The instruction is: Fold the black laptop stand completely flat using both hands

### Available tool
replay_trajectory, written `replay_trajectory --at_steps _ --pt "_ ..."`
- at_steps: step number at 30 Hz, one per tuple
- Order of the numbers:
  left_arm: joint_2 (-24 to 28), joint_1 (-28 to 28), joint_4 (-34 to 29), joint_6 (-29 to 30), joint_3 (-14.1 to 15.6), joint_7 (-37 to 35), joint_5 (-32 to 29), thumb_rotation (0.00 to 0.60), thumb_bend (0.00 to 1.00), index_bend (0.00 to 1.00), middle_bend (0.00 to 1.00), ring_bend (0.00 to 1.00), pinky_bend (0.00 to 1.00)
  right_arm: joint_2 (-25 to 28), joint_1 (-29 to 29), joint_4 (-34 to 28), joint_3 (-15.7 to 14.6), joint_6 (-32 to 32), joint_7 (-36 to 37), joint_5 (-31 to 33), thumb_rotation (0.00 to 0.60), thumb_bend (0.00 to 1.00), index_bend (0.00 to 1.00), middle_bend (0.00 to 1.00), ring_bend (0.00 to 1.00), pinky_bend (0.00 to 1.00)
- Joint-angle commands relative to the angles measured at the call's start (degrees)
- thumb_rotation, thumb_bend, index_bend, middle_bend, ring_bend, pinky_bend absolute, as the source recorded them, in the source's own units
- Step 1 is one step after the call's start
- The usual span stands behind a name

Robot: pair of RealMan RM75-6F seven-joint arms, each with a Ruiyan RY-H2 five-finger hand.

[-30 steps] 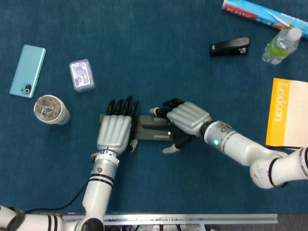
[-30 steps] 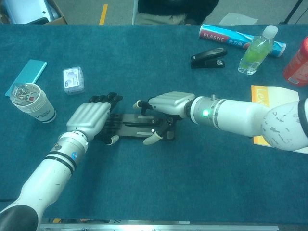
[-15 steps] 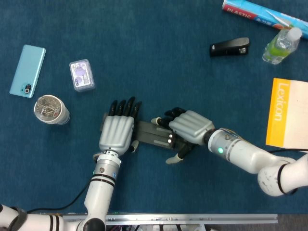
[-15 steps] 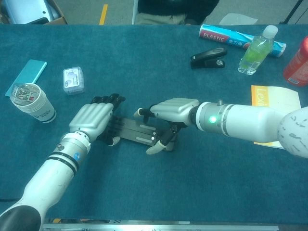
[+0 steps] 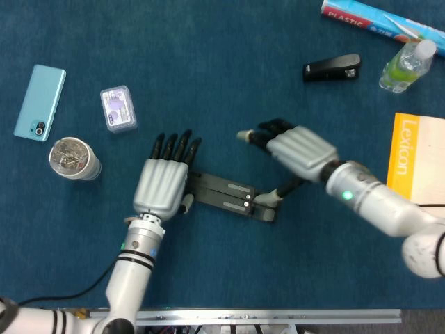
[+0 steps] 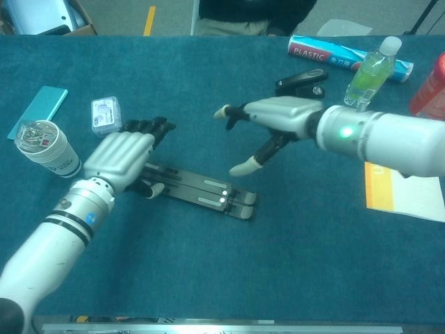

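The black laptop stand (image 5: 229, 197) (image 6: 205, 194) lies flat on the blue cloth, slanting down to the right. My left hand (image 5: 163, 184) (image 6: 124, 158) is spread palm down over the stand's left end; whether it touches is unclear. Its fingers point away from me. My right hand (image 5: 295, 154) (image 6: 274, 122) hovers above and to the right of the stand, fingers apart, holding nothing. In the chest view it is plainly lifted off the stand; in the head view its thumb appears near the stand's right end.
A paper cup (image 5: 73, 158) of clips, a small plastic case (image 5: 117, 108) and a turquoise phone (image 5: 39, 102) lie at the left. A black stapler (image 5: 332, 67), a bottle (image 5: 407, 65), a plastic-wrap box (image 5: 379, 19) and a yellow Lexicon book (image 5: 414, 163) sit at the right.
My right hand has let go of the stand and risen up and to the right. The stand now lies flat and has turned clockwise. My left hand shifted slightly left.
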Motion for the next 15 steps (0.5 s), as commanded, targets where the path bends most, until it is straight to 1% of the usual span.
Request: replay_trajectory --at_steps 1,3,6,7,9,12,15 --pt "3.2 -0.4 -2.1 -0.5 0.0 -1.0 1.9 0.600 0.25 0.00 0.00 0.00 0.00 2.6 -2.3 -1.5 -0.6 2.6 0.6 -2.3 0.344 0.00 0.00 0.17 0.00 0.00" --pt "5.4 -0.7 -3.1 -1.2 -0.5 -2.0 2.9 0.600 0.25 0.00 0.00 0.00 0.00 4.2 -4.0 -2.2 -0.8 4.4 1.2 -3.8 0.380 0.01 0.00 0.17 0.00 0.00" --pt "8.7 -1.1 -4.0 -2.0 -1.4 -3.8 4.3 0.600 0.25 0.00 0.00 0.00 0.00 6.5 -6.3 -3.1 -1.1 6.6 2.1 -5.8 0.462 0.04 0.00 0.17 0.00 0.00" --pt "9.7 -1.2 -4.1 -2.4 -1.6 -4.6 4.6 0.600 0.25 0.00 0.00 0.00 0.00 7.0 -6.9 -3.4 -1.2 7.2 2.3 -6.4 0.477 0.05 0.00 0.17 0.00 0.00" --pt "12.1 -1.4 -4.6 -3.8 -2.2 -7.7 5.3 0.600 0.25 0.00 0.00 0.00 0.00 8.4 -8.3 -3.9 -1.4 8.3 2.8 -7.6 0.519 0.06 0.00 0.17 0.00 0.00" --pt "15.5 -1.4 -4.8 -5.7 -3.3 -13.1 6.1 0.600 0.25 0.00 0.00 0.00 0.00 9.8 -10.4 -4.3 -1.8 10.3 2.8 -9.5 0.550 0.07 0.00 0.17 0.00 0.00" --pt "18.8 -0.9 -3.8 -6.8 -3.5 -18.5 8.6 0.600 0.25 0.00 0.00 0.00 0.00 11.0 -12.6 -4.6 -2.6 12.7 1.6 -11.5 0.574 0.08 0.00 0.17 0.00 0.00"
